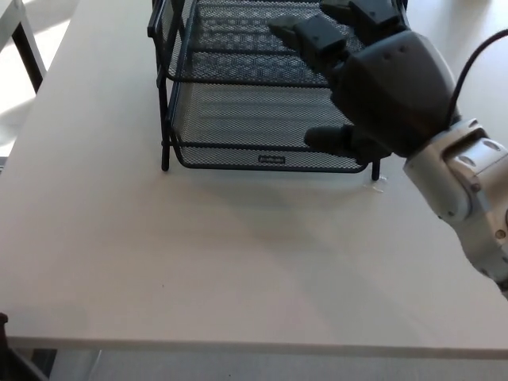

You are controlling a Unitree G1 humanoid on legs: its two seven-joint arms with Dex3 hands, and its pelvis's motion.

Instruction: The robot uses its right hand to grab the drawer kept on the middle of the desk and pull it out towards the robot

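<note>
A black wire-mesh drawer rack (168,95) stands at the far middle of the pale desk (198,254). Its lower drawer (238,135) has a front rim with a small label (271,159). My right hand (373,79) hovers over the rack's right front part, fingers (309,36) spread above the upper tray and thumb (329,140) low by the lower drawer's front rim. It is open and holds nothing. The right part of the drawer front is hidden behind it. A dark bit of my left hand shows at the bottom left corner.
A small clear clip-like bit (379,184) lies on the desk by the rack's right front leg. A white table leg (28,44) stands off the desk's left edge. The desk's near edge (238,345) runs along the bottom.
</note>
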